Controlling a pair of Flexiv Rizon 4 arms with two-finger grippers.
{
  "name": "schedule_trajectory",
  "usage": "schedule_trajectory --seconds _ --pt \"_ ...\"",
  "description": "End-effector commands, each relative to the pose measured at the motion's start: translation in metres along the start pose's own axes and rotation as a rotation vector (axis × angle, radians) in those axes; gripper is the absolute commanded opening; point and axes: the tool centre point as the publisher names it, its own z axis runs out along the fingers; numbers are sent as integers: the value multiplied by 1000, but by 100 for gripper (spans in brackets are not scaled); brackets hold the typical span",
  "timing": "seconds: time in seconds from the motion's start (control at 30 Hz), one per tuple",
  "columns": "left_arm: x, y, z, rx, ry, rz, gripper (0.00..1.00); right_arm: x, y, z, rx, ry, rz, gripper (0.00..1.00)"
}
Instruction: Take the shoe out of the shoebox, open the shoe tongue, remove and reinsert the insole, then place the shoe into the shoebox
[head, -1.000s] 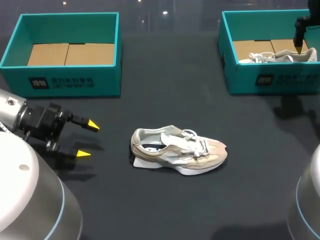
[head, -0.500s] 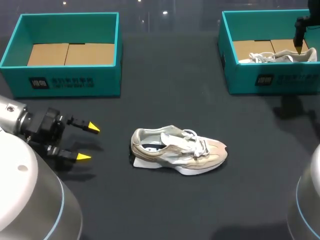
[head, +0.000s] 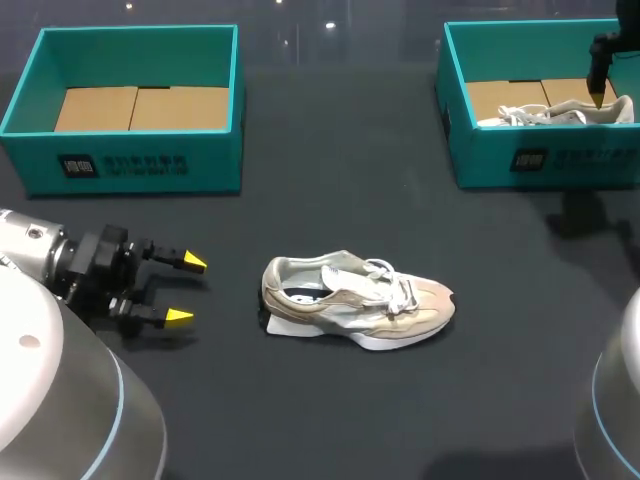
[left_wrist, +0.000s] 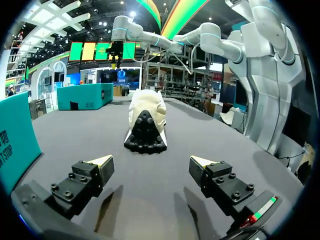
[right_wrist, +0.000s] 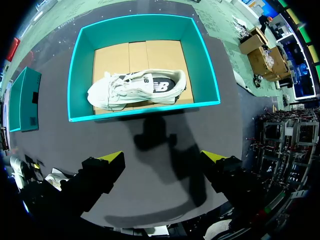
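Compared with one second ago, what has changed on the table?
The left gripper moved a little toward the robot's side of the table and slightly toward the shoe; its fingers stayed open. Nothing was taken hold of or let go. The shoe on the table, the right gripper above the right box, and the second shoe inside it stayed as they were.
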Motion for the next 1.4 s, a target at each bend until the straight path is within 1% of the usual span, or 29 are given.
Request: schedule_trajectory --seconds 0.03,0.2,0.47,0.5,0.83,1.13,1.4 --pt "-4 1 5 4 1 -4 100 0 -1 0 -1 0 1 100" --pt "-10 1 14 12 -8 -17 100 0 -1 0 -1 0 1 100" --pt "-8 -5 39 3 -1 -14 100 0 -1 0 -1 0 1 100" --pt "-8 -6 41 14 6 -16 100 0 -1 0 -1 0 1 100" --pt "-7 -12 56 17 18 -30 100 0 -1 0 -1 0 1 100" --pt "-6 -20 68 29 -3 -60 100 0 -1 0 -1 0 1 100" --pt "-6 -21 81 15 -14 -67 100 0 -1 0 -1 0 1 100"
